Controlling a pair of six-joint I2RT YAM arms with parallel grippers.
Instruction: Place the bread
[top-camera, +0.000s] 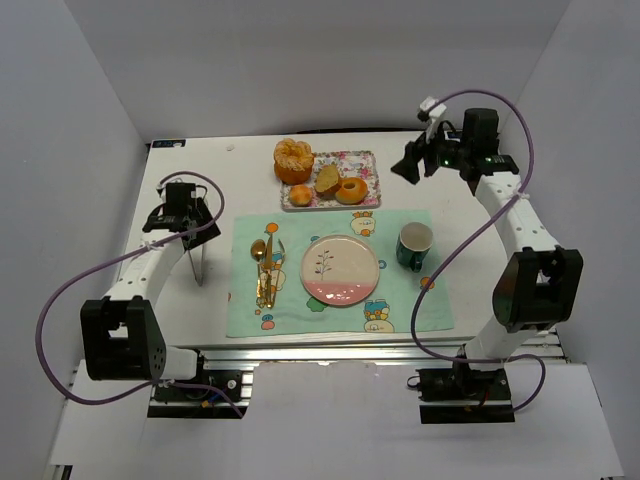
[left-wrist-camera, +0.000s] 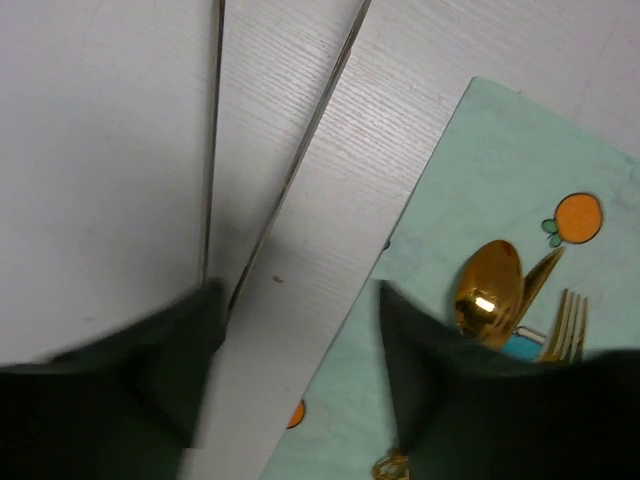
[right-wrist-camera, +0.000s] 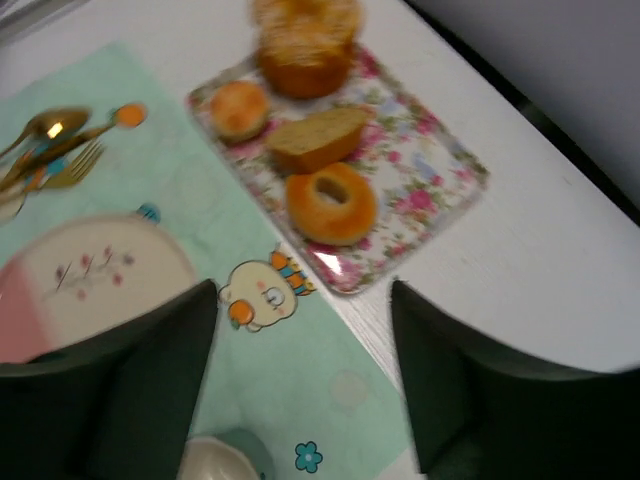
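The bread (top-camera: 293, 160) is a round orange-golden bun with a pale ridged top. It sits at the far left corner of the floral tray (top-camera: 366, 163). In the right wrist view the bread (right-wrist-camera: 305, 40) is at the top edge, partly cut off. My right gripper (top-camera: 408, 166) is open and empty, raised to the right of the tray; in its own view (right-wrist-camera: 305, 300) the jaws stand wide apart over the placemat's corner. My left gripper (top-camera: 197, 262) is open and empty over the table just left of the placemat; its own view (left-wrist-camera: 300, 370) shows nothing between the jaws.
The tray also holds a tiny round bun (top-camera: 301, 193), a bread slice (top-camera: 327, 178) and a ring doughnut (top-camera: 350, 190). On the green placemat (top-camera: 420, 300) lie a pink-and-cream plate (top-camera: 340, 270), a gold spoon and fork (top-camera: 265, 265) and a green cup (top-camera: 414, 245).
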